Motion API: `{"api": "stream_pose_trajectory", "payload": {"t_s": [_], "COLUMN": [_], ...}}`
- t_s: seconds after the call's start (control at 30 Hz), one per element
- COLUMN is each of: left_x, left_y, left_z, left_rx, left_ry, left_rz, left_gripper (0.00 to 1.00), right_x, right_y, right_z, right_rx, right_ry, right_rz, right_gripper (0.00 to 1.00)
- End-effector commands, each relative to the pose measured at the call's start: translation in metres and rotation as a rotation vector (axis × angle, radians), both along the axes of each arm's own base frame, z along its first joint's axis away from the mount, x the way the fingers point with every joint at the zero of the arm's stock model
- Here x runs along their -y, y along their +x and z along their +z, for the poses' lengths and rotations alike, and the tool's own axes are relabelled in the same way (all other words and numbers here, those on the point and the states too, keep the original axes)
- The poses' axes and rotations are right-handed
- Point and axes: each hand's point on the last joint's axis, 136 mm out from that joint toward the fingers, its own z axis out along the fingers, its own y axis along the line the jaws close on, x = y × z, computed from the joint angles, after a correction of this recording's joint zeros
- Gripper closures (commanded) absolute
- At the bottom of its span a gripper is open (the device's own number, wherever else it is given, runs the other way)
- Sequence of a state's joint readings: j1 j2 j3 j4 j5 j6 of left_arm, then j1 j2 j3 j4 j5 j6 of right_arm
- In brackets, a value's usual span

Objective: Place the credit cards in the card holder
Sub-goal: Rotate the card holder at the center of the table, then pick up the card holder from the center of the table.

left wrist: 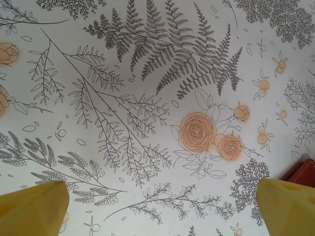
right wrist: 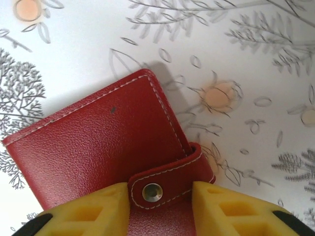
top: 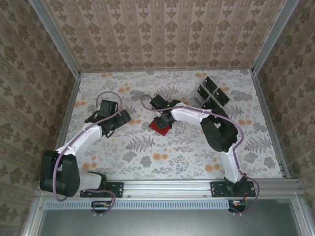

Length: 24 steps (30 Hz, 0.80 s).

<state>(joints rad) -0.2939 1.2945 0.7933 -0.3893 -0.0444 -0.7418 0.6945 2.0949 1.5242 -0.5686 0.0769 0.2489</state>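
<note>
Item: card holder [right wrist: 98,142], closed, snap strap [right wrist: 170,177] fastened. Your right gripper [right wrist: 161,196] straddles that strap; whether it pinches, you cannot tell. Your left gripper [left wrist: 160,201]: spread wide, just left of the holder. The credit cards [top: 212,92]: well to its far right. Step: opening. Next you must unsnap the strap.

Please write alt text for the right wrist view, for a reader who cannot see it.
A closed red wallet lies on a floral table; the right hand's yellow fingers flank its snap strap.
</note>
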Motion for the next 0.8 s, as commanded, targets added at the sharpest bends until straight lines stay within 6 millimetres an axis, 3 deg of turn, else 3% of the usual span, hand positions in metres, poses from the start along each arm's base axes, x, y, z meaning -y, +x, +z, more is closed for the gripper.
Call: {"api": "stream_pose_trajectory", "payload": {"t_s": [0.0, 0.23, 0.4, 0.57, 0.77], "left_x": [0.009, 0.017, 0.025, 0.032, 0.037], "left_y": [0.010, 0.016, 0.019, 0.021, 0.020], "left_z": [0.013, 0.014, 0.011, 0.007, 0.002], "left_rx": [0.031, 0.026, 0.011, -0.009, -0.021], "left_ry": [-0.036, -0.059, -0.082, -0.104, -0.130], "left_rz": [-0.015, -0.040, -0.067, -0.096, -0.092], "left_gripper": [0.00, 0.00, 0.00, 0.00, 0.00], "right_x": [0.010, -0.012, -0.016, -0.001, 0.012], "right_y": [-0.019, -0.036, -0.034, -0.029, -0.026], "right_z": [-0.007, 0.000, 0.025, 0.050, 0.049], "right_rx": [-0.102, -0.203, -0.177, -0.072, 0.055], "right_ry": [0.094, 0.416, 0.527, 0.423, 0.139], "right_rz": [-0.165, -0.363, -0.420, -0.368, -0.218], "right_gripper": [0.65, 0.64, 0.50, 0.46, 0.46]}}
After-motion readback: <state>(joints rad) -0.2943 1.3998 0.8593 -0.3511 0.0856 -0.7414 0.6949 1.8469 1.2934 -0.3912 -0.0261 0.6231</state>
